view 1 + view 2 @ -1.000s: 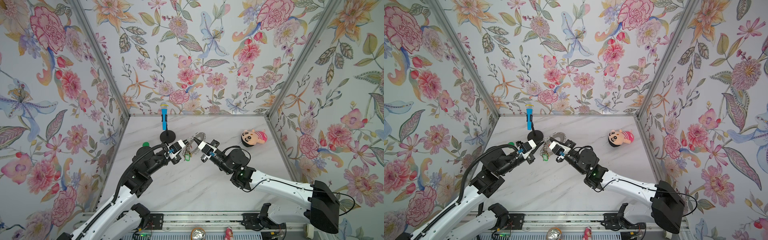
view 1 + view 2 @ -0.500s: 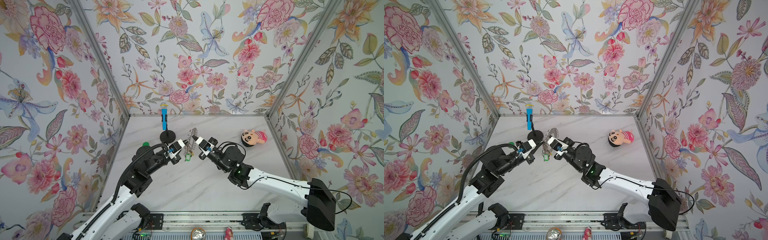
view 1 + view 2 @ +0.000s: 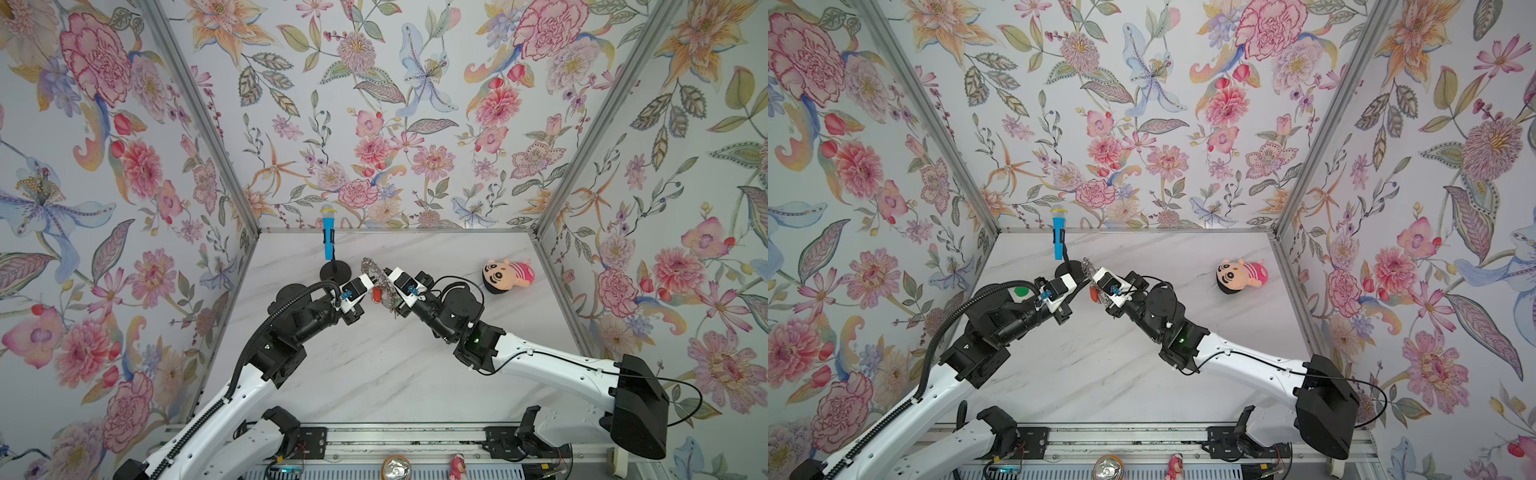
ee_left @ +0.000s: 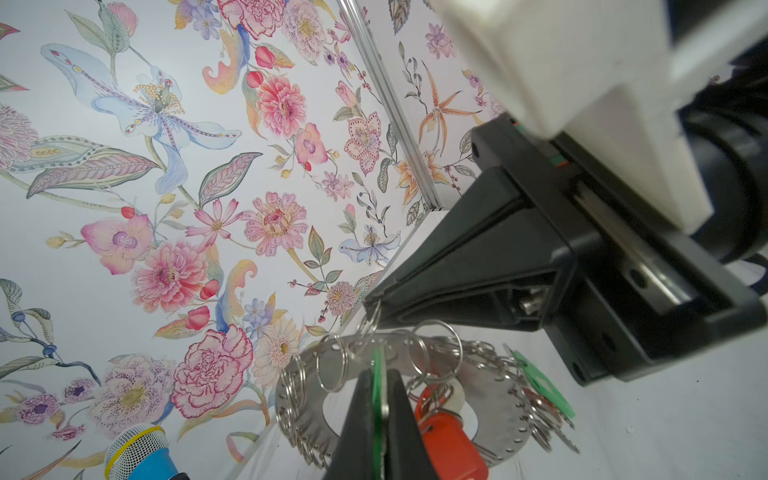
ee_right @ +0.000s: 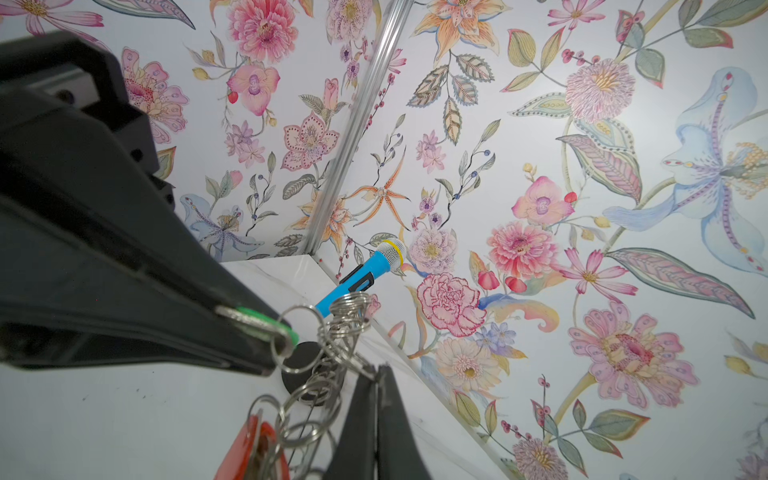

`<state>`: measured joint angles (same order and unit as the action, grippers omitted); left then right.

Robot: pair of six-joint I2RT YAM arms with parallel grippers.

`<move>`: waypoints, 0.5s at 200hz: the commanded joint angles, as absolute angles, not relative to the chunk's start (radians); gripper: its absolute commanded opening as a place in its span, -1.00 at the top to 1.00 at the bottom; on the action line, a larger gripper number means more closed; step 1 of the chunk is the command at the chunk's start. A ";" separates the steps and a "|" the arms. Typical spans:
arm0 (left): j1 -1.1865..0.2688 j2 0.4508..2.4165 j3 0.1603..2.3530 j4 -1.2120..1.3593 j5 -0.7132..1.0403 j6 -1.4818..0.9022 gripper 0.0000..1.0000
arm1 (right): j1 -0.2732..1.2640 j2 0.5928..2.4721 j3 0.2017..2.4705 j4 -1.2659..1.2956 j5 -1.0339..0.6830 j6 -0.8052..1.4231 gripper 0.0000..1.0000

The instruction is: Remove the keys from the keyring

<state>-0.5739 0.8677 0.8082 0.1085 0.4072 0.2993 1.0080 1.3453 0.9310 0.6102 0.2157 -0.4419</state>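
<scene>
The keyring, a grey metal disc fringed with wire loops, hangs above the table between both grippers, and it also shows in both top views. My left gripper is shut on a green-tagged key that hangs from one loop. My right gripper is shut on the keyring's rim, among the loops. An orange-red tagged key dangles below the disc, and another green tag hangs at its far side. In both top views the two grippers meet tip to tip.
A blue toy microphone on a black round stand stands just behind the grippers. A plush doll lies at the back right. A round green cap sits behind the left arm. Floral walls enclose the marble table.
My right gripper has carried the keyring to the left, closer to the left gripper, and turned it more edge-on. The left arm has hardly moved.
</scene>
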 commanded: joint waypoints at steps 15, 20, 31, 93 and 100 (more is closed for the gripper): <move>-0.569 0.864 0.873 0.146 0.466 0.324 1.00 | 0.995 1.373 0.978 0.525 0.362 -0.392 1.00; -0.569 0.866 0.874 0.143 0.462 0.326 1.00 | 0.996 1.373 0.981 0.517 0.362 -0.387 1.00; -0.569 0.869 0.877 0.138 0.457 0.333 1.00 | 1.000 1.373 0.984 0.503 0.357 -0.377 1.00; -0.569 0.891 0.896 0.108 0.435 0.368 1.00 | 1.027 1.351 0.993 0.430 0.336 -0.353 1.00; -0.568 0.894 0.897 0.105 0.432 0.373 1.00 | 1.031 1.343 0.991 0.430 0.329 -0.352 1.00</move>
<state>-0.5686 0.9020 0.8383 0.0780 0.4068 0.3405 1.0332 1.3540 0.9752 0.4797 0.2733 -0.3801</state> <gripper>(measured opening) 0.069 0.047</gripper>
